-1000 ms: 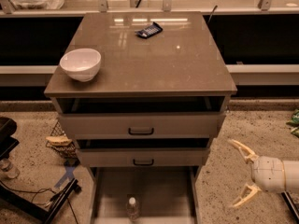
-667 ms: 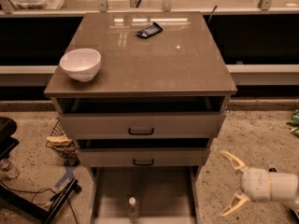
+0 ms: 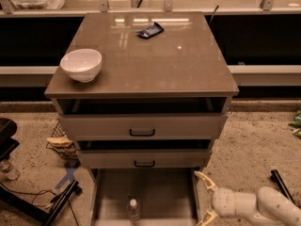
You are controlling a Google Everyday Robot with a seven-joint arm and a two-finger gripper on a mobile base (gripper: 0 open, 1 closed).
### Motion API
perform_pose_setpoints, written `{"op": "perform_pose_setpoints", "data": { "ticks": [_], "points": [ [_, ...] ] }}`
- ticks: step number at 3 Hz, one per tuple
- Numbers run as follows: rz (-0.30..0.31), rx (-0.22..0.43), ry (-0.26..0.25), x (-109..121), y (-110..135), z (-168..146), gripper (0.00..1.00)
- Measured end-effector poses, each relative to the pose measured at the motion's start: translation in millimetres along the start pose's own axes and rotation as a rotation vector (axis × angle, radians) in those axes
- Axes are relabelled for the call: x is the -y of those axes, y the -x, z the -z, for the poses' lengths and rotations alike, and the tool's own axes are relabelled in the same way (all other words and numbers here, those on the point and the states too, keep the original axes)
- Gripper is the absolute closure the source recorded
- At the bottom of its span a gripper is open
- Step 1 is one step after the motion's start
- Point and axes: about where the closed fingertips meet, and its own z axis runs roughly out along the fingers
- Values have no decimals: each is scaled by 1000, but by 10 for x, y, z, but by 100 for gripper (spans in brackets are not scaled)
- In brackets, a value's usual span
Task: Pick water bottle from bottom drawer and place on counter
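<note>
Speckled floor, perhaps a wire basket

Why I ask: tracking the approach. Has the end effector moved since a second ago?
Yes. The white two-finger end effector shifted left, closer to the right wall of the grey bottom drawer.

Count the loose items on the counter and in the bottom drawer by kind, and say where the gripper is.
Bowls: 1, white bowl on the counter
Packets: 1, dark packet on the counter
Bottles: 1, water bottle in the bottom drawer
Total: 3
The gripper hangs open just right of the bottom drawer.
</note>
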Motion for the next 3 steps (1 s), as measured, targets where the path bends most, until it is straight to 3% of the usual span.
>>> {"op": "perform_pose_setpoints", "data": {
  "ticks": [1,3],
  "points": [
    [-26,43,16,-81,-479,-383,0],
    [-50,62,33,-67,-555,-655,0]
  ]
}}
